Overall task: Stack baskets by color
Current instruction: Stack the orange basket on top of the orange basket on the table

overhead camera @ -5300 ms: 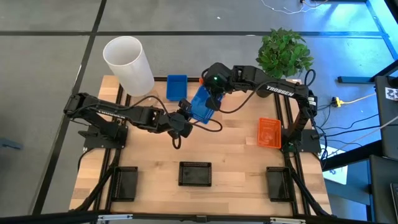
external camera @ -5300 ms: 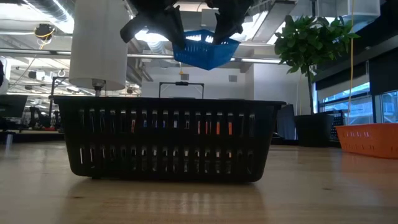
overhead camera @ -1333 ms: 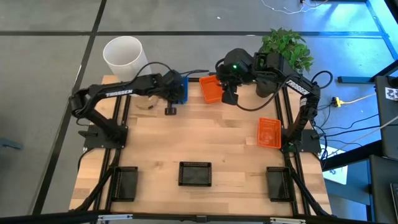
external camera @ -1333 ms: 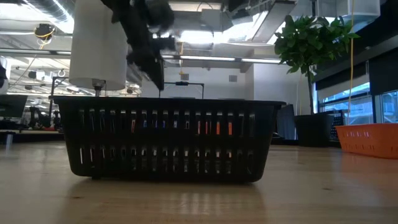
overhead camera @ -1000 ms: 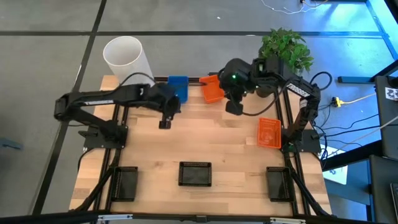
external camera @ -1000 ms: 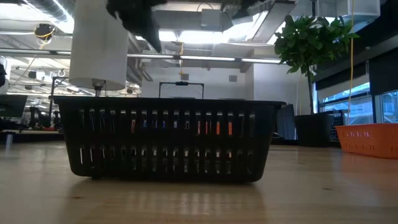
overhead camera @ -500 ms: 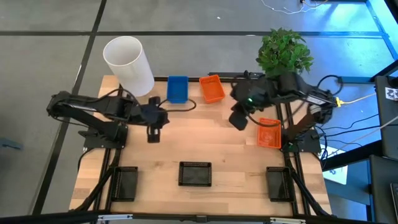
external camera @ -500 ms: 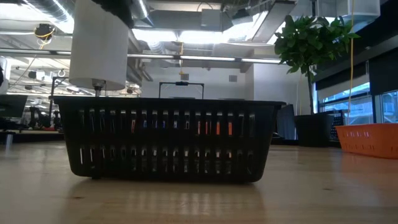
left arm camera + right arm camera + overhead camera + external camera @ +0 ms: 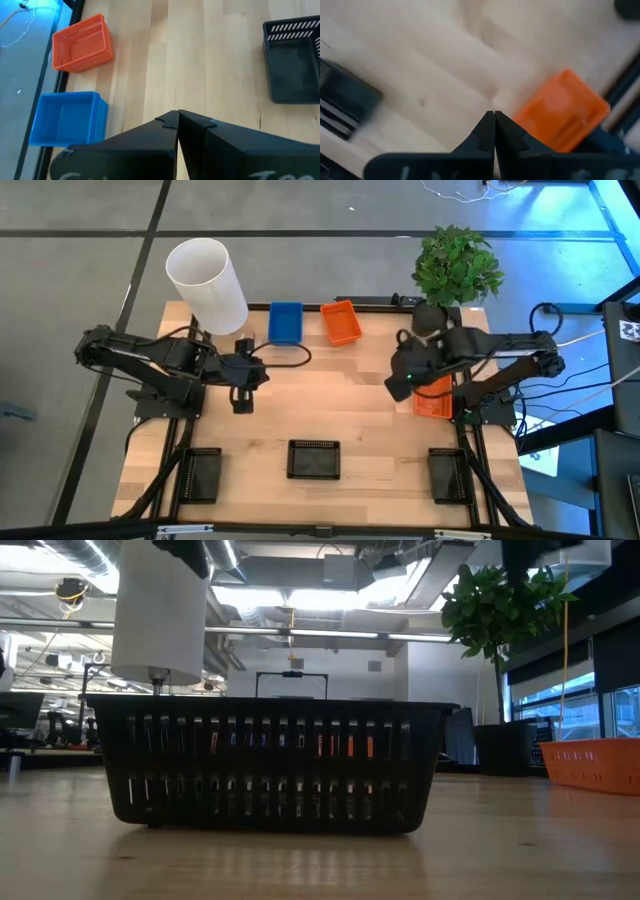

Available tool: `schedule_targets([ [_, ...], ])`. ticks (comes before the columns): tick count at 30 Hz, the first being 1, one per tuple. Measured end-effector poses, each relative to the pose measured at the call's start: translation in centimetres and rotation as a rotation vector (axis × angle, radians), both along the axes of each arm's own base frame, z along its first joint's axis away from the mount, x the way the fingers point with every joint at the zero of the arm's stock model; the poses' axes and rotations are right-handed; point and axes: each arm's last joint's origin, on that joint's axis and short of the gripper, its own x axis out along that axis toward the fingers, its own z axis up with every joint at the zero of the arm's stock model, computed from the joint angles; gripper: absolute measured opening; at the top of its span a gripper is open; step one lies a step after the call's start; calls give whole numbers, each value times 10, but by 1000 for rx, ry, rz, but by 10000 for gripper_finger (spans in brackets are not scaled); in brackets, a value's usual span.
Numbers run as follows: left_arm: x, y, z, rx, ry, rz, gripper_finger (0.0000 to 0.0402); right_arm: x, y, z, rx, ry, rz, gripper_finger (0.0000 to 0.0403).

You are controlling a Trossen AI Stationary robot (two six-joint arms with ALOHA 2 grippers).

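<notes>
On the wooden desk [image 9: 330,410], six baskets are being seen from above. A blue basket [image 9: 285,322] and an orange basket [image 9: 341,321] are lying just beside each other at the far edge, between the tall white cylinder [image 9: 206,284] and the potted plant [image 9: 457,264]. A second orange basket [image 9: 432,394] is lying at the right edge, partly covered by the right arm. Three black baskets are sitting in a row along the near edge: one at the left [image 9: 203,474], one in the middle [image 9: 314,459] and one at the right [image 9: 448,475], well apart from one another. The left gripper [image 9: 240,400] is being held above the left part of the desk, near the blue basket, its fingers [image 9: 197,131] pressed together with nothing between them. The right gripper [image 9: 397,387] is being held just beside the second orange basket, its fingers [image 9: 507,132] likewise pressed together and carrying nothing. In the low view, the middle black basket [image 9: 272,764] is filling the foreground.
</notes>
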Motion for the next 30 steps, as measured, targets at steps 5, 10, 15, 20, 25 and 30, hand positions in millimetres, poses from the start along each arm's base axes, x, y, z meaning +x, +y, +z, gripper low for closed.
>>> schedule_targets([
  [5,0,0,0,1,-1,0,1,-2,-2,-35,179,160,3,10],
  [10,0,0,0,1,-1,0,1,-8,-6,-58,226,260,23,45],
  [15,0,0,0,-1,-7,0,2,-10,-12,-70,248,305,31,86],
  [20,1,0,1,-1,-9,1,1,-14,-20,-87,260,358,-40,129],
  [25,1,0,1,-1,-9,1,1,-22,-28,-120,295,423,-127,158],
  [30,1,0,1,0,-10,1,1,-21,-37,-145,315,360,-138,169],
])
